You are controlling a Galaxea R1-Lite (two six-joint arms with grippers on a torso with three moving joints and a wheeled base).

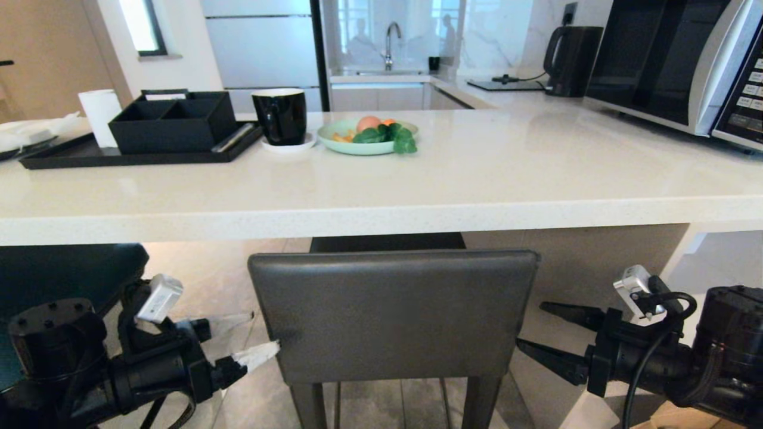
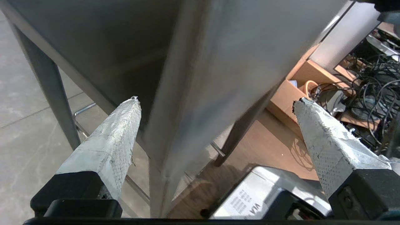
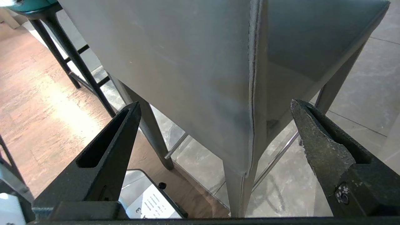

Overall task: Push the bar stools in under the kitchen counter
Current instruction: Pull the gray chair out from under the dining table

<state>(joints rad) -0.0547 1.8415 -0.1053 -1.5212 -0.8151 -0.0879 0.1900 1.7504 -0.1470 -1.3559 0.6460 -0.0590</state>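
The dark grey bar stool (image 1: 393, 316) stands in front of me, its square back just below the kitchen counter (image 1: 381, 202) edge and its seat partly under the slab. My left gripper (image 1: 247, 339) is open at the backrest's left edge, which runs between its fingers (image 2: 109, 147) in the left wrist view. At the right edge my right gripper (image 1: 530, 326) is open too, and the back's seam (image 3: 253, 93) lies between its black fingers (image 3: 106, 156). The teal bar stool (image 1: 65, 274) sits at the far left, partly under the counter, on thin black legs (image 3: 72, 59).
On the counter stand a black tray (image 1: 137, 152) with an organiser box, a black cup (image 1: 280, 116), a green plate (image 1: 343, 145) of food, a microwave (image 1: 673, 59) and a kettle (image 1: 569, 59). A cardboard box (image 2: 290, 93) and loose cables (image 2: 372, 81) lie on the floor at the right.
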